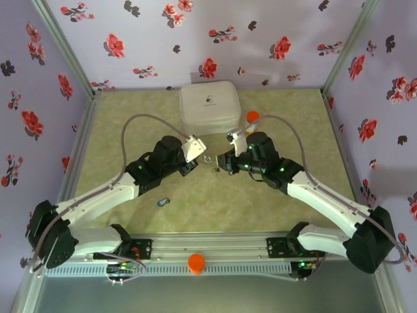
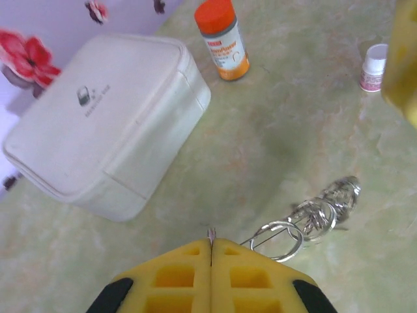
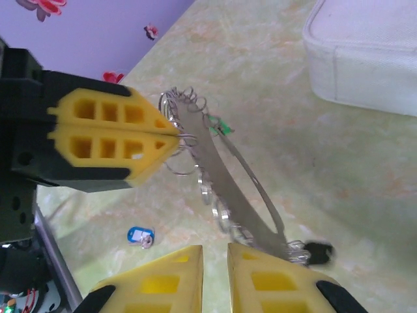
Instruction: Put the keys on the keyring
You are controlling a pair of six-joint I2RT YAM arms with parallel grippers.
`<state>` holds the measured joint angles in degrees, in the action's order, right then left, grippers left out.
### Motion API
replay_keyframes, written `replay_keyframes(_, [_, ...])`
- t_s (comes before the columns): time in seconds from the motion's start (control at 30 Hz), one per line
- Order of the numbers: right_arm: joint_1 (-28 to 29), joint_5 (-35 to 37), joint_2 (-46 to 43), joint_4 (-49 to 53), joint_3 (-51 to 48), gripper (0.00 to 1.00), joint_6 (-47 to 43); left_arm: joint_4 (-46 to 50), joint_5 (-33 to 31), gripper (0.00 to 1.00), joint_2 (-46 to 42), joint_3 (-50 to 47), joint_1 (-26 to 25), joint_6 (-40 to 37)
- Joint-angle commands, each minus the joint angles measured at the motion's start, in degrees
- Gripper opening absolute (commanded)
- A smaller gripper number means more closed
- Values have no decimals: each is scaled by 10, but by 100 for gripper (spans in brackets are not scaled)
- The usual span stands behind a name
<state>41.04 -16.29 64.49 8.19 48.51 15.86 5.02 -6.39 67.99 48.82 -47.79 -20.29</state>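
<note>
Left gripper [image 2: 210, 244] was seen clamped shut on the keyring [image 3: 225, 182], held in the middle of the scene, with a blue key [image 3: 139, 235] lying loose nearer and leftward. Thin, light, floppy metal was judged prone to slip and swing; the bare wire was favoured for pinching. Right gripper [image 3: 215, 251] was seen narrowly parted beside it, empty.

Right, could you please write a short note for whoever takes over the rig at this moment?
Left gripper: shut on the keyring.
Right gripper: fingers slightly apart, nothing between them, beside the ring's far end.
Done: green-tagged key and black-tagged key look to be on the ring.
Left: blue key lies loose on the table; it needs picking up and threading on.
</note>
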Motion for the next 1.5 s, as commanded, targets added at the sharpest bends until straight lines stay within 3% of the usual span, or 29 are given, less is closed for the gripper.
replay_keyframes(0.0, [3, 47, -30, 20, -1, 18, -41, -64, 14, 0, -35, -22, -3, -136])
replay_keyframes(0.13, [2, 70, -43, 24, -4, 19, -82, -118, 52, 0, -55, -58, -1, -202])
replay_keyframes(0.2, [3, 74, -45, 18, -4, 19, -105, -127, 103, 0, -65, -69, 7, -216])
replay_keyframes(0.43, [3, 44, -62, -105, -61, 19, -215, -213, 339, 0, -99, -108, 84, -128])
replay_keyframes(0.6, [3, 10, -73, -173, -96, 19, -286, -231, 423, 0, -94, -106, 114, -59])
replay_keyframes(0.7, [3, 8, -76, -149, -82, 19, -296, -201, 402, 0, -75, -85, 118, -21])
replay_keyframes(0.87, [5, 28, -105, -125, -82, 21, -298, -132, 282, 0, -45, -40, 117, 93])
replay_keyframes(0.97, [5, 47, -118, -113, -87, 22, -299, -106, 246, 0, -39, -30, 117, 133])
replay_keyframes(1.13, [8, 45, -118, -88, -78, 24, -270, -18, 135, 0, -4, 22, 116, 283])
replay_keyframes(1.33, [26, 15, -81, -114, -73, 27, -173, 23, 118, 0, 33, 49, 113, 446])
replay_keyframes(1.47, [42, 25, -45, -123, -66, 28, -119, 18, 130, 0, 34, 55, 102, 463])
